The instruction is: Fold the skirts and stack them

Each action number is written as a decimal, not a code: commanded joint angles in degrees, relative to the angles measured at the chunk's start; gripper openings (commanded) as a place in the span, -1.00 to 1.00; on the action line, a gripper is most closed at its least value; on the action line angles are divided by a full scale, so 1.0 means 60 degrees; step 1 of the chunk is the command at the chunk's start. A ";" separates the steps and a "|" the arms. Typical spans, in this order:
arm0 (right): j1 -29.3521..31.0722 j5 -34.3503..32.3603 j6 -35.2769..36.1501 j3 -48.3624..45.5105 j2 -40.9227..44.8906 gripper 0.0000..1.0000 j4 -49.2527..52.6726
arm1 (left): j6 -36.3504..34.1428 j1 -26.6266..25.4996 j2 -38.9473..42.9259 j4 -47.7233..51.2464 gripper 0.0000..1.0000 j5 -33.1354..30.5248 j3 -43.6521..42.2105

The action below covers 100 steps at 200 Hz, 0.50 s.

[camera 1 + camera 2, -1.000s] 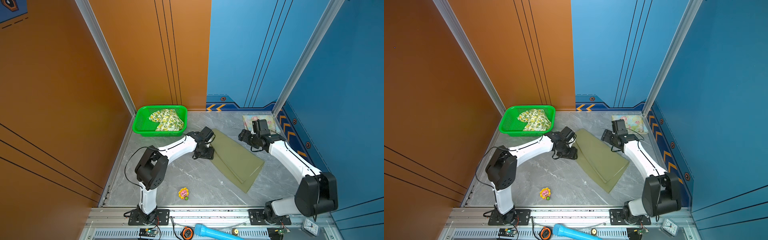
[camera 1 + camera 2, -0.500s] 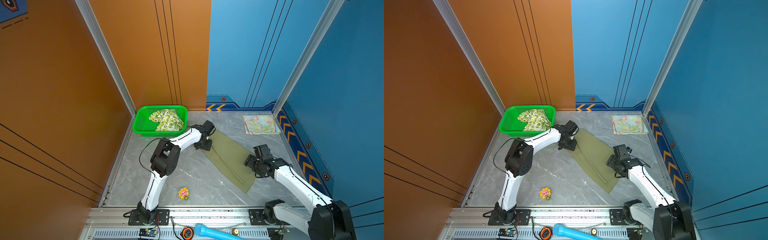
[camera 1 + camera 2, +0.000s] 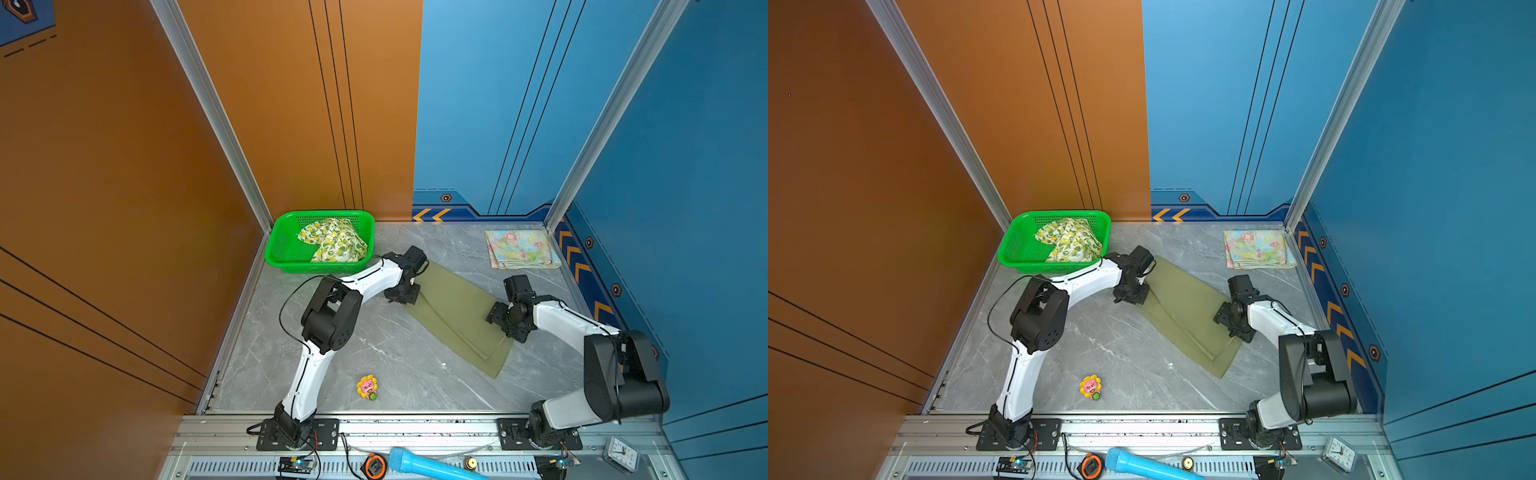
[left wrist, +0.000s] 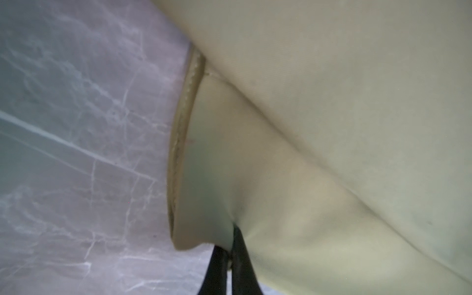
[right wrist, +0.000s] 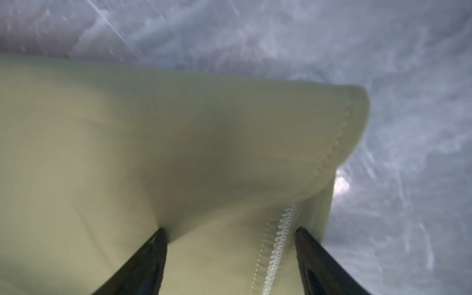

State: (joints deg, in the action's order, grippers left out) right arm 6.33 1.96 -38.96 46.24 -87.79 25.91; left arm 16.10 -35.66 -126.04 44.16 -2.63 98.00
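The olive green skirt (image 3: 457, 316) (image 3: 1187, 316) lies flat and slanted across the middle of the table in both top views. At its far left edge my left gripper (image 3: 409, 291) (image 4: 231, 245) is shut, pinching the skirt's hem (image 4: 306, 127). My right gripper (image 3: 505, 320) (image 5: 229, 235) is at the right edge and open, its fingers (image 5: 153, 255) straddling a lifted bit of the cloth (image 5: 178, 140) with white seam stitching. The floral skirt (image 3: 521, 249) lies folded at the back right. The lemon skirt (image 3: 332, 241) is bunched in the green basket (image 3: 282, 237).
A small sunflower toy (image 3: 367, 387) lies near the front edge. A blue cylinder (image 3: 428, 467), a tape measure (image 3: 374, 466) and a small clock (image 3: 622, 454) sit on the front rail. Orange and blue walls close in the table at left, back and right.
My left gripper has closed on the olive skirt's far left edge. My right gripper has come down from in front of the floral skirt to the olive skirt's right edge and stays open.
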 commanded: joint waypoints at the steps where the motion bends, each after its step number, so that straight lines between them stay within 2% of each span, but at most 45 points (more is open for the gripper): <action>1: -0.0153 0.0455 0.0947 0.0937 -0.1061 0.60 -0.0394 | 0.0369 0.0043 0.0343 0.0611 -1.00 0.0080 -0.0929; 26: -0.0301 0.0726 0.1547 0.2679 -0.2223 0.64 -0.0393 | 0.0976 -0.0256 0.1128 0.0372 -0.95 0.0589 -0.1795; 38: -0.0308 0.0794 0.1759 0.3495 -0.2607 0.65 -0.0347 | 0.1225 -0.0506 0.1539 0.0249 -0.74 0.0956 -0.2064; 56: -0.0360 0.0782 0.1964 0.4394 -0.2765 0.67 -0.0043 | 0.1404 -0.0867 0.2161 0.0257 -0.29 0.1345 -0.2218; 72: -0.0443 0.0737 0.2054 0.4493 -0.2423 0.69 -0.0019 | 0.1455 -0.1004 0.2736 0.0271 0.00 0.1626 -0.2293; 100: -0.0513 0.0754 0.1879 0.3523 -0.1166 0.68 0.0149 | 0.1506 -0.0801 0.3619 0.0267 0.15 0.2068 -0.2466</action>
State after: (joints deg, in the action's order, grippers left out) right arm 3.88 6.07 -28.47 71.40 -101.54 24.43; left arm 24.14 -42.15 -109.93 44.80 6.02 84.01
